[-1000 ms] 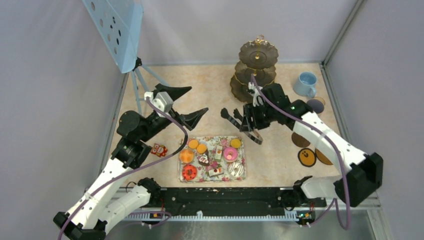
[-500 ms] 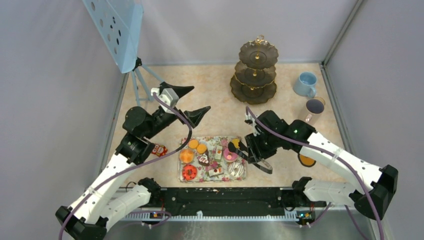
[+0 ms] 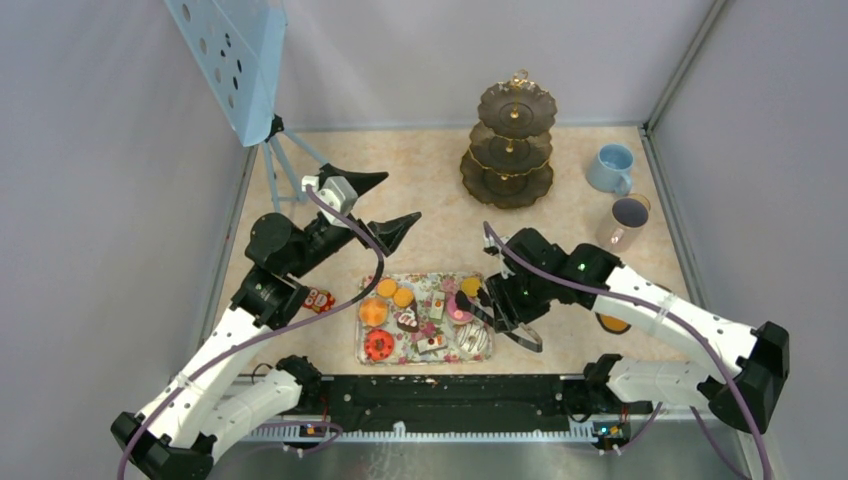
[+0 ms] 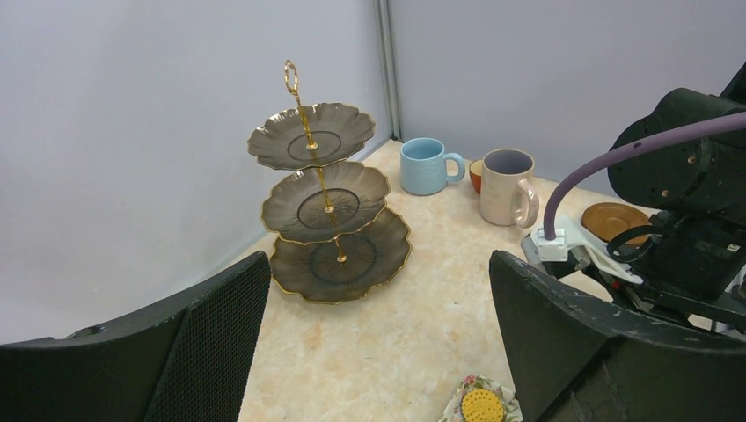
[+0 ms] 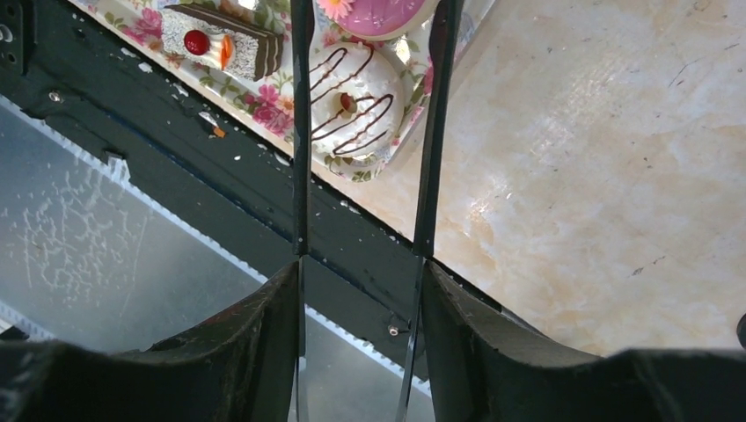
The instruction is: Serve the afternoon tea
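Note:
The floral tray [image 3: 364, 352] holds toy treats: orange rounds [image 3: 373, 311], a red donut [image 3: 379, 345], a pink donut [image 3: 460, 308] and a white chocolate-striped donut [image 5: 352, 97]. My right gripper [image 3: 500, 298] [image 5: 361, 268] is shut on the black tongs [image 5: 302, 132]. The tong arms reach over the tray's right end, on either side of the pink donut [image 5: 378, 13]. My left gripper [image 3: 396, 199] [image 4: 378, 264] hangs open and empty above the table. The dark three-tier stand [image 3: 510, 140] [image 4: 325, 207] stands bare at the back. Right of it are a light-blue cup [image 3: 611, 167], a pale-grey cup [image 3: 625, 222] and a small orange-brown cup [image 4: 476, 174].
A blue perforated panel on a tripod [image 3: 235, 60] stands at the back left. A small red toy [image 3: 318, 300] lies left of the tray. A brown saucer [image 3: 612, 322] lies under the right arm. The black base rail [image 3: 440, 395] runs along the near edge.
My right arm has carried the tongs from beside the stand down to the tray's right end. The left gripper shifted slightly right, then held still.

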Robot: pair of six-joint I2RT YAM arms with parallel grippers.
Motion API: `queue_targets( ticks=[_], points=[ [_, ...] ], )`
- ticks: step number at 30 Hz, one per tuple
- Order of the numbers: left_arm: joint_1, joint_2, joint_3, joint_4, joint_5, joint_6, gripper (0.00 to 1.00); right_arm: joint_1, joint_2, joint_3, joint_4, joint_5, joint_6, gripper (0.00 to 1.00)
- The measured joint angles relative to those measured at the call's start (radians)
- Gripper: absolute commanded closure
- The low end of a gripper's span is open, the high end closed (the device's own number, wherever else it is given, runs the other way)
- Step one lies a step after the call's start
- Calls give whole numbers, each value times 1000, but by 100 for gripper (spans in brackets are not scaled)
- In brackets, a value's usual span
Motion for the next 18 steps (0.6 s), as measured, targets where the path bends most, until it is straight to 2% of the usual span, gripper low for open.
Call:
queue_targets(
  ticks=[18],
  points=[
    [-2,0,0,-1,0,1,1,78,116,1,29,44,-15,50]
  ],
)
